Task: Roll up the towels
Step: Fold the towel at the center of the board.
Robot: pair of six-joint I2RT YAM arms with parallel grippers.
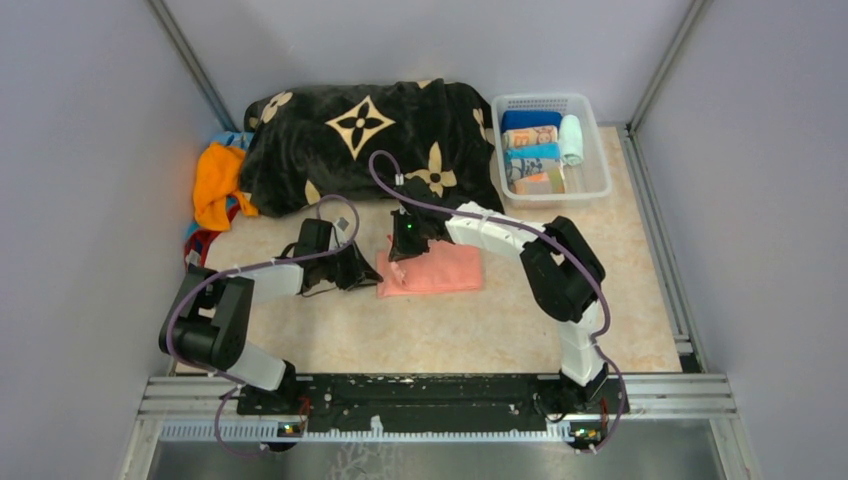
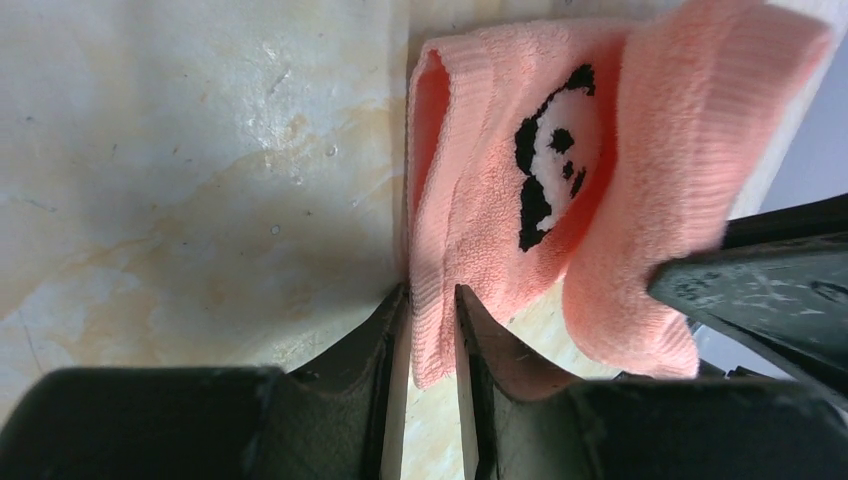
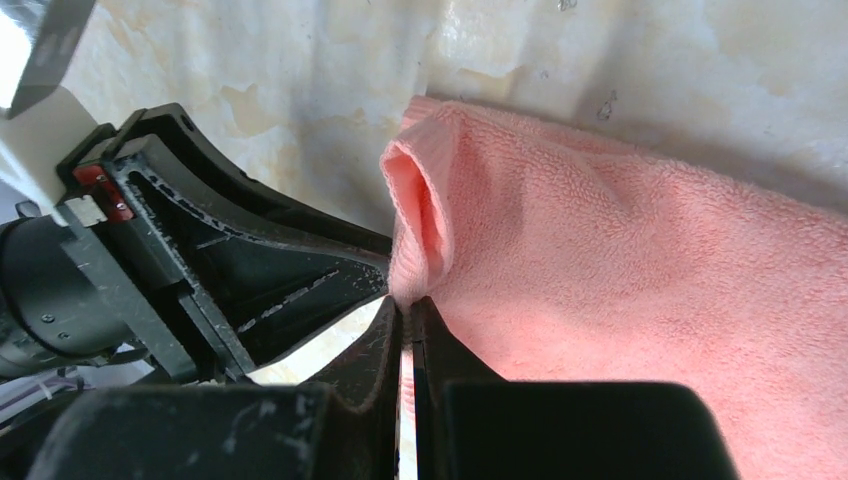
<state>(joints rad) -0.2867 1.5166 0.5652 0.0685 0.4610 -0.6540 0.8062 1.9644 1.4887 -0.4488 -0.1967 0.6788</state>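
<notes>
At the far left an orange towel lies crumpled against the black blanket. The left gripper is clenched on the left edge of the pink towel, which lies in the middle of the table with that end lifted and curled. The right gripper pinches the same end, apparently its far corner. At the right, the basket holds rolled towels.
</notes>
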